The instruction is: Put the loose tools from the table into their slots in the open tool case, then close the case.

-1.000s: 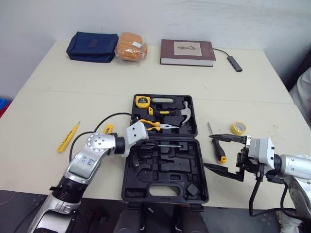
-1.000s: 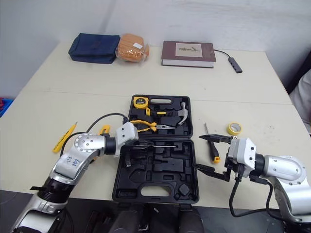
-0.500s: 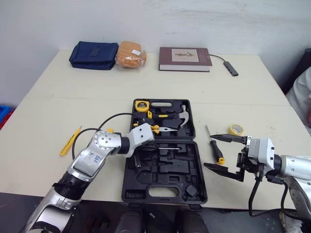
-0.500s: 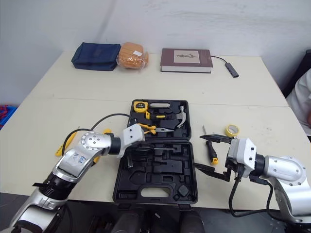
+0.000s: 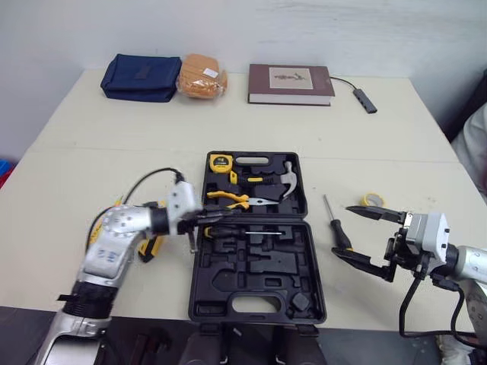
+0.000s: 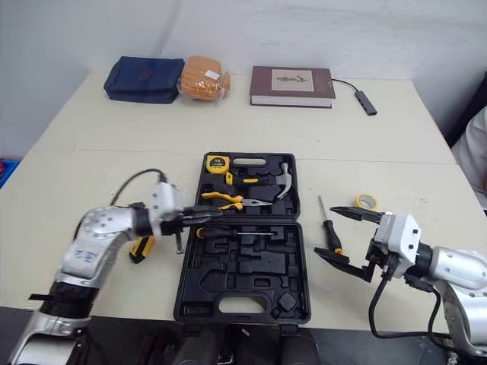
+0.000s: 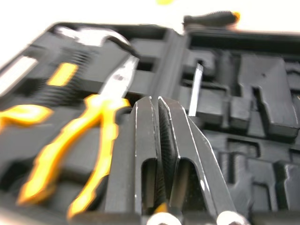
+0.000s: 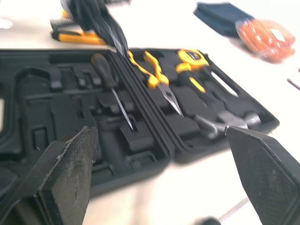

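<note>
Black case: the open tool case lies flat at the centre of the bench, lid half toward the top of the frame. A tape measure, pliers and hammer sit in the lid half, and a seated screwdriver lies in the near half.
Loose screwdriver: the loose screwdriver rests on the bench just right of the case.
Tape roll: the yellow tape roll lies further right, beside the upper finger of the right tool.
Left side: a yellow-handled item lies on the bench left of the case, partly under the left forearm; I cannot tell what it is.
Right tool: the right tool is spread wide and grips nothing.
Left tool: the left tool has its fingers pressed together with nothing visibly between them, tips over the case's hinge line next to the pliers' handles.
Key relation: the loose screwdriver lies toward frame left of the right tool, within its open span. Its long axis runs top to bottom of the frame, shaft up and handle down, roughly parallel to the case's right edge. The right arm is much the nearer. The fingers seem to span it lengthwise, so a wrist turn probably comes before closing.
Progress: probably mid-task; items remain outside and the case is not yet closed.
</note>
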You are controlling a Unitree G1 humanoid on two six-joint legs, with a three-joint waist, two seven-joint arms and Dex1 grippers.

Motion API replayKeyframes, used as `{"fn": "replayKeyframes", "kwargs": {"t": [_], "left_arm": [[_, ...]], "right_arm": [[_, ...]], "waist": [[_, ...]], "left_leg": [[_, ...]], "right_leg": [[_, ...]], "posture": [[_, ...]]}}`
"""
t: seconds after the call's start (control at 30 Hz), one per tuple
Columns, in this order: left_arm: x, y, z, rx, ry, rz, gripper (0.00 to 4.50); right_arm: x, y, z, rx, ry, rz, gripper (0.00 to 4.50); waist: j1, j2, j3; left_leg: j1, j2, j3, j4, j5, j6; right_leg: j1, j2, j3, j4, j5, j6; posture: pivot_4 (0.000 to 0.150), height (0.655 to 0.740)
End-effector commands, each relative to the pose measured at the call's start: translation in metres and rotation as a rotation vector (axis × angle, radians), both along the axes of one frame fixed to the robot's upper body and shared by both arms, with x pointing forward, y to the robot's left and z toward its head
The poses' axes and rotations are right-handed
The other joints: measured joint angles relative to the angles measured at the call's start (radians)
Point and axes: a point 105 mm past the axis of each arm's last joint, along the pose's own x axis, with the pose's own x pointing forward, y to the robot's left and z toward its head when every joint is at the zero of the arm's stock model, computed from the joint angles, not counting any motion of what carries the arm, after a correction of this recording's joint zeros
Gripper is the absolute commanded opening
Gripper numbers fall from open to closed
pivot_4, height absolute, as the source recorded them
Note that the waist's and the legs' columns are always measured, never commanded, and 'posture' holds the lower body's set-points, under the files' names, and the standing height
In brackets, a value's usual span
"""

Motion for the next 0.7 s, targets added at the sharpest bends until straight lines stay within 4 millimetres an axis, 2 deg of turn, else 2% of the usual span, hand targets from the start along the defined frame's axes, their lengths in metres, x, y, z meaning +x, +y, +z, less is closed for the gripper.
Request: {"fn": "replayKeyframes", "kwargs": {"t": [0.03,0.13,0.2,0.23,0.27,0.3,0.33,0.37,0.4,0.5,0.57,0.6,0.7], "left_arm": [[-0.007,0.055,0.012,0.001,-0.047,0.124,1.22],[-0.005,0.112,0.008,0.004,-0.049,0.358,2.55],[-0.007,0.139,0.005,0.006,-0.053,0.462,3.33],[-0.009,0.163,0.004,-0.006,-0.065,0.564,3.53],[-0.015,0.19,0.001,-0.015,-0.06,0.675,4.18],[-0.024,0.215,-0.002,-0.01,-0.055,0.771,4.26],[-0.031,0.229,-0.004,-0.003,-0.053,0.824,4.46],[-0.035,0.235,-0.006,0.003,-0.051,0.844,4.46],[-0.046,0.255,-0.009,0.023,-0.05,0.924,4.46],[-0.072,0.297,-0.011,0.027,-0.051,1.108,4.46],[-0.085,0.315,-0.009,0.022,-0.066,1.193,4.46],[-0.096,0.328,-0.011,0.02,-0.056,1.253,4.46],[-0.117,0.351,-0.019,0.003,-0.024,1.374,4.46]], "right_arm": [[-0.002,-0.037,0.012,-0.002,-0.106,-0.154,4.5],[-0.003,-0.079,0.013,-0.012,-0.195,-0.333,4.5],[-0.007,-0.095,0.009,-0.042,-0.213,-0.389,4.5],[-0.01,-0.106,0.007,-0.051,-0.22,-0.43,4.5],[-0.013,-0.12,0.005,-0.047,-0.226,-0.497,4.5],[-0.018,-0.135,0.002,-0.056,-0.229,-0.566,4.5],[-0.021,-0.145,0.0,-0.063,-0.232,-0.609,4.5],[-0.023,-0.149,-0.002,-0.069,-0.234,-0.628,4.5],[-0.028,-0.159,-0.003,-0.07,-0.238,-0.679,4.5],[-0.042,-0.181,-0.008,-0.062,-0.245,-0.801,4.5],[-0.054,-0.196,-0.013,-0.059,-0.239,-0.881,4.5],[-0.065,-0.208,-0.019,-0.051,-0.227,-0.955,4.5],[-0.094,-0.234,-0.036,-0.048,-0.181,-1.115,4.5]], "waist": [[-0.001,0.0,0.0],[-0.001,0.0,0.002],[-0.002,0.001,0.003],[-0.002,0.001,0.004],[-0.002,0.001,0.004],[-0.002,0.001,0.004],[-0.003,0.001,0.004],[-0.004,0.001,0.004],[-0.005,0.001,0.005],[-0.006,0.002,0.005],[-0.006,0.002,0.005],[-0.005,0.002,0.005],[-0.002,0.003,0.006]], "left_leg": [[0.0,0.0,0.0,0.0,0.0,0.0],[0.0,0.0,0.0,-0.002,0.0,0.0],[0.0,-0.001,0.001,-0.001,-0.001,0.002],[0.0,-0.001,0.001,-0.001,-0.001,0.002],[0.0,-0.001,0.0,-0.001,-0.001,0.001],[0.0,-0.001,0.0,-0.001,-0.004,-0.003],[0.0,-0.001,0.0,-0.002,-0.004,-0.004],[0.0,-0.001,0.0,-0.002,-0.004,-0.004],[0.0,0.0,0.0,-0.003,-0.005,-0.005],[0.0,0.0,0.001,-0.003,-0.006,-0.005],[0.0,0.0,0.001,-0.004,-0.006,-0.005],[0.001,0.0,0.001,-0.004,-0.006,-0.005],[0.001,0.0,0.001,-0.005,-0.007,-0.006]], "right_leg": [[0.0,0.0,-0.001,0.0,0.0,0.0],[0.0,0.002,-0.004,0.001,0.0,0.0],[0.0,0.0,-0.008,-0.003,0.001,0.001],[0.0,0.0,-0.008,-0.002,0.001,0.001],[0.0,-0.001,-0.007,-0.002,0.001,0.002],[0.0,-0.001,-0.006,-0.002,0.001,0.002],[-0.001,-0.001,-0.003,-0.002,0.001,0.002],[-0.001,-0.001,-0.002,-0.002,0.001,0.002],[-0.002,-0.001,0.0,-0.003,0.001,0.001],[-0.002,-0.001,0.002,-0.003,0.001,0.001],[-0.002,-0.002,0.003,-0.003,0.001,0.001],[-0.003,-0.001,0.003,-0.004,0.001,0.001],[-0.003,-0.002,0.004,-0.005,0.001,0.001]], "posture": [[0.15,0.74],[0.15,0.74],[0.15,0.74],[0.15,0.74],[0.15,0.74],[0.15,0.74],[0.15,0.74],[0.15,0.74],[0.15,0.74],[0.15,0.74],[0.15,0.74],[0.15,0.74],[0.15,0.74]]}}
